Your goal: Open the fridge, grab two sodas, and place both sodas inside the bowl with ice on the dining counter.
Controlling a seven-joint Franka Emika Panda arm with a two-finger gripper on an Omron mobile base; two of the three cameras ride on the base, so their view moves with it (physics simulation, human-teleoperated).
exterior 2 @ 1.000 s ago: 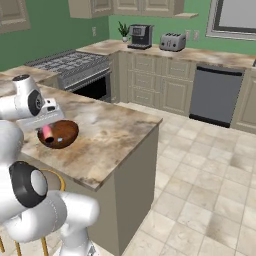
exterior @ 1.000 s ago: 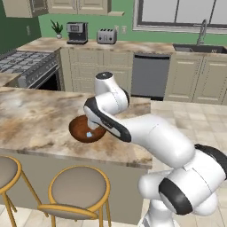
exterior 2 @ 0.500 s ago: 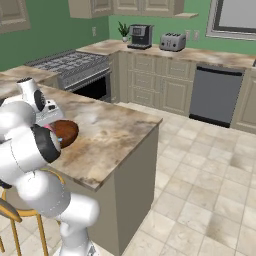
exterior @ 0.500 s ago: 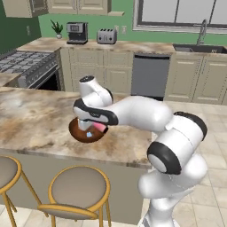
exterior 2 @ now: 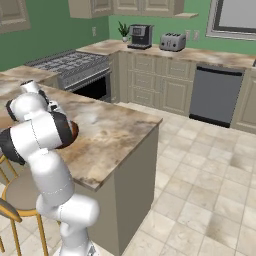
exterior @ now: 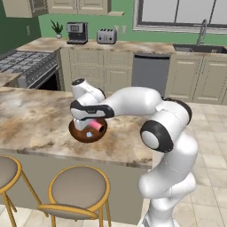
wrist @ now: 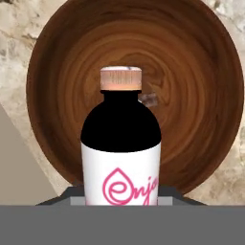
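Note:
The reddish-brown bowl (exterior: pixel 84 134) sits on the dining counter (exterior: pixel 35 119) near its front edge. My gripper (exterior: pixel 91 123) hangs right over the bowl, shut on a soda (exterior: pixel 96 126) that lies nearly level above it. In the hand view the soda (wrist: pixel 120 143) is a dark bottle with a white-and-pink label and a pink cap, pointing at the middle of the bowl (wrist: pixel 191 72). A small ice cube (wrist: pixel 149 99) lies in the bowl beyond the cap. From the right base view my arm hides most of the bowl (exterior 2: pixel 74 130). The fridge is out of view.
Two round stools (exterior: pixel 80 190) stand at the counter's front edge, one (exterior: pixel 6 170) to the left. A stove (exterior: pixel 26 66) stands behind the counter at the left. The wall counter carries a coffee maker (exterior: pixel 77 32), a toaster (exterior: pixel 106 36) and a sink (exterior: pixel 199 46).
The hand has come down and a little left from above the bowl's far side to sit right over it, with the soda still gripped. The elbow has swung up.

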